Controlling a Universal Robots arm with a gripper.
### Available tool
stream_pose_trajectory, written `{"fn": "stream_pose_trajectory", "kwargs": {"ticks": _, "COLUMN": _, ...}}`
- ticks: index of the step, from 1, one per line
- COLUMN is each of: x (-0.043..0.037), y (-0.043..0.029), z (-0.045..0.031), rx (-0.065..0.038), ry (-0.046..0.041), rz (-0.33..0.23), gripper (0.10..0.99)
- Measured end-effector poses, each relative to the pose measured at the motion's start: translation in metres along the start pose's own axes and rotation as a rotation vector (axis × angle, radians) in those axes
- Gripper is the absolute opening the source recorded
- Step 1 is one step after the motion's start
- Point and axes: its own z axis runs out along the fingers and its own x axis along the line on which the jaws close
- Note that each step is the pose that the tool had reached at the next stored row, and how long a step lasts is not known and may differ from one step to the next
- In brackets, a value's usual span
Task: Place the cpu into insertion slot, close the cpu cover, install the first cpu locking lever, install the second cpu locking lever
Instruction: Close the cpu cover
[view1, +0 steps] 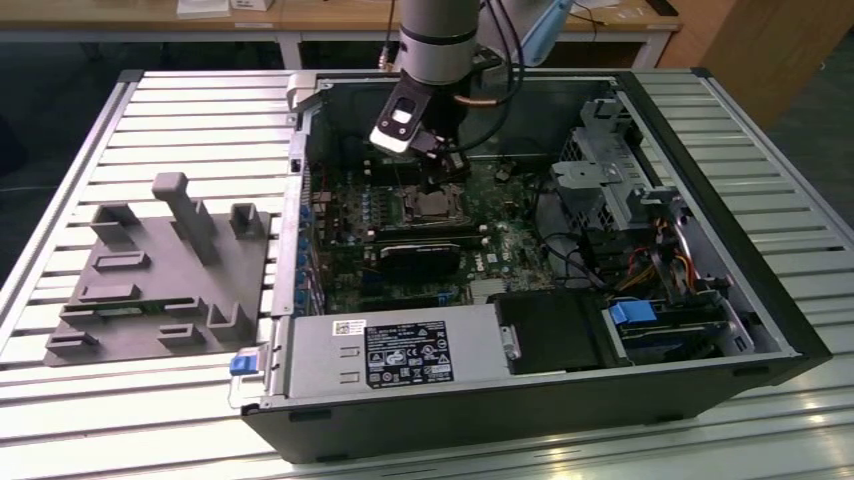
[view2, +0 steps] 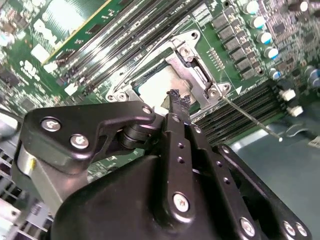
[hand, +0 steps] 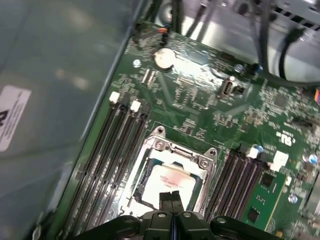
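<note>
Black two-fingered hand (hand: 171, 196), fingers pressed together on nothing, is hanging directly above the silvery-grey square cpu (hand: 167, 181), which is lying in the metal-rimmed insertion slot (hand: 143, 172) under the thin silvery cpu cover (hand: 172, 150).

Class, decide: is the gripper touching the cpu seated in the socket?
Cannot tell. In the first wrist view the shut gripper overlaps the cpu and its silvery top inside the cpu cover, yet no contact or gap shows plainly.
</note>
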Motion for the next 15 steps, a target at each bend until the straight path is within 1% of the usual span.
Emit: {"fn": "stream_pose_trajectory", "kwargs": {"ticks": 15, "x": 0.0, "y": 0.0, "z": 0.0, "rx": -0.004, "ry": 0.007, "rz": -0.272, "gripper": 0.102}}
